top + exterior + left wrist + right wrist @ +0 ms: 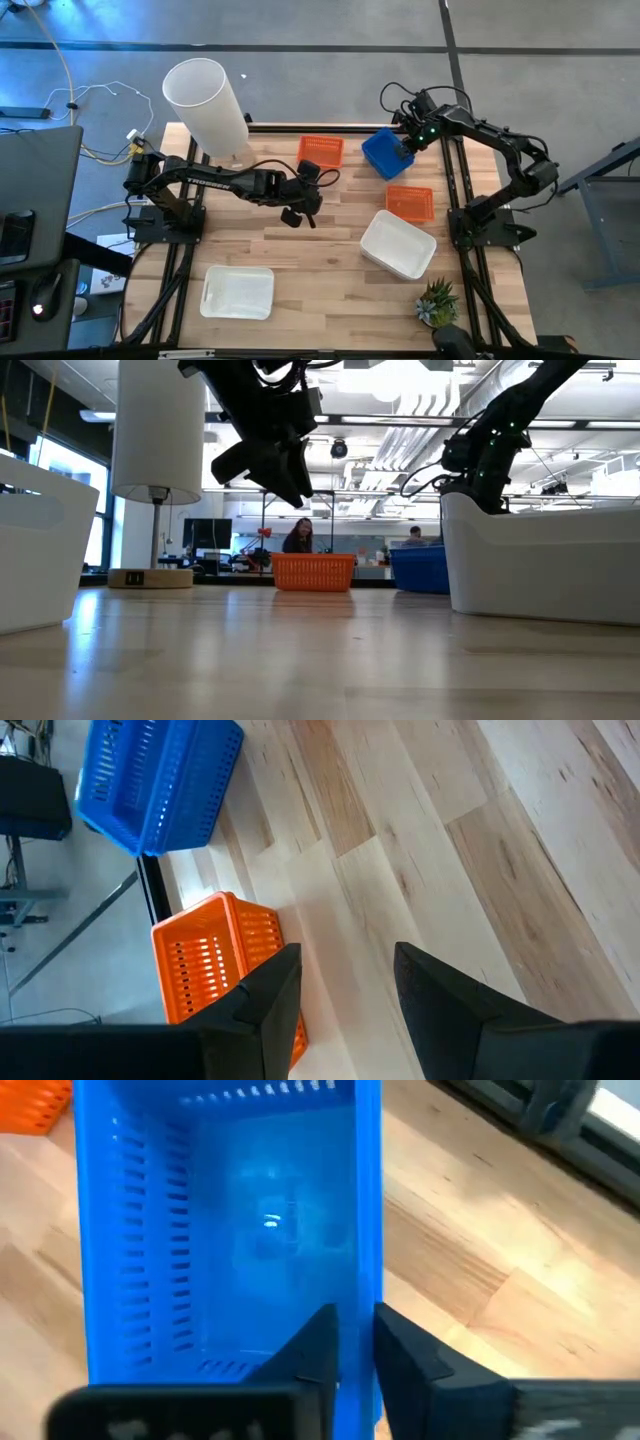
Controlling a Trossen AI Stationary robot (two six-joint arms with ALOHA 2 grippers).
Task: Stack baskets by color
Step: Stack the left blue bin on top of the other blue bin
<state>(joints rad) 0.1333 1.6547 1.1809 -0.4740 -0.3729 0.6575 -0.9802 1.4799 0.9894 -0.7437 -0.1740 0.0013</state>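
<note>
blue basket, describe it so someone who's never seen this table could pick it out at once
Start at the tall white cylinder lamp on the table's far edge and go along that edge past the orange basket. The blue basket sits beyond it, with the right gripper at its rim. It is the only blue basket; its neighbours are orange or white.

- A blue basket (230, 1230) with slotted mesh sides fills most of the view, its open top facing the camera.
- The right hand (355, 1355) straddles one long wall of the blue basket, one dark finger inside and one outside, a narrow gap between them.
- An orange basket (35, 1102) shows at one corner.
- The pale wooden surface (480, 1260) lies around them.
</note>
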